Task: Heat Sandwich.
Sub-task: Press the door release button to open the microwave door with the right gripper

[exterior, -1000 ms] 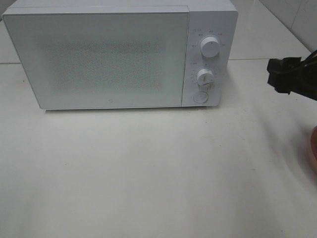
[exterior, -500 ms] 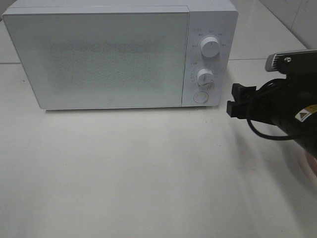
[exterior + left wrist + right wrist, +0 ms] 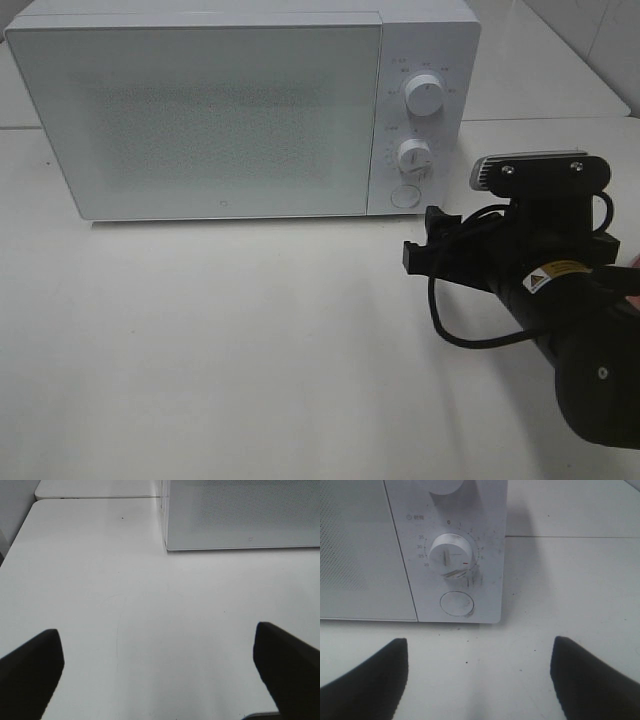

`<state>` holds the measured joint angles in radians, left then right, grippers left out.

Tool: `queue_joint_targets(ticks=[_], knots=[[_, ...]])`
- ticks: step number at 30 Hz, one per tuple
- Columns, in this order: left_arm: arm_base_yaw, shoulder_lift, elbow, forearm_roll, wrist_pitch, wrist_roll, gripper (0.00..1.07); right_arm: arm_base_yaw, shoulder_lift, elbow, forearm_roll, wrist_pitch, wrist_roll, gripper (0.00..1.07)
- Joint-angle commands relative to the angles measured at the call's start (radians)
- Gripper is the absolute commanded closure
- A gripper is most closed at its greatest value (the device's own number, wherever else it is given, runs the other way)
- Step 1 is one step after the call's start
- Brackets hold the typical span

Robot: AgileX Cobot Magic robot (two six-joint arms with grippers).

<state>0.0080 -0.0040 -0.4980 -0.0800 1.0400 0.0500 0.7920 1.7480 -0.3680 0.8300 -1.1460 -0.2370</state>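
The sandwich is out of view in every frame. The white microwave (image 3: 220, 110) stands at the back of the table with its door closed. My right gripper (image 3: 420, 240) hovers open just in front and to the right of the control panel, pointing at it. In the right wrist view the gripper (image 3: 480, 680) is empty, and beyond it are the lower dial (image 3: 451, 555) and the round button (image 3: 457, 603). My left gripper (image 3: 160, 670) is open and empty over bare table, with the microwave's lower left corner (image 3: 170, 542) ahead. It does not show in the exterior high view.
The upper dial (image 3: 425, 97) sits above the lower dial (image 3: 413, 156) on the panel. The right arm's black body and cable (image 3: 560, 330) fill the front right of the table. White tabletop (image 3: 220, 340) stretches in front of the microwave.
The right arm has swept in from the right edge, leftward and lower, bringing its gripper near the microwave's control panel. The pink plate at the right edge is now mostly covered. Both grippers' openings are unchanged.
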Motion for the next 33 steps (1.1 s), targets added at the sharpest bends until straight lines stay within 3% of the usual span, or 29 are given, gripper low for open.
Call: queue_joint_targets(ticks=[1,13,24,26,33], knots=[[0.001,-0.026,0.004,-0.004,-0.003,-0.001,0.09,0.026,0.010,-0.018,0.031,-0.018,-0.031,0.32],[0.001,-0.026,0.004,-0.004,-0.003,0.000,0.09,0.027,0.010,-0.018,0.033,-0.019,0.022,0.32],[0.001,-0.026,0.004,-0.004,-0.003,0.000,0.09,0.027,0.010,-0.018,0.033,-0.011,0.615,0.32],[0.001,-0.026,0.004,-0.004,-0.003,0.000,0.09,0.027,0.010,-0.018,0.032,0.002,0.831,0.32],[0.001,-0.026,0.004,-0.004,-0.003,0.000,0.09,0.027,0.010,-0.018,0.032,0.027,1.143,0.35]])
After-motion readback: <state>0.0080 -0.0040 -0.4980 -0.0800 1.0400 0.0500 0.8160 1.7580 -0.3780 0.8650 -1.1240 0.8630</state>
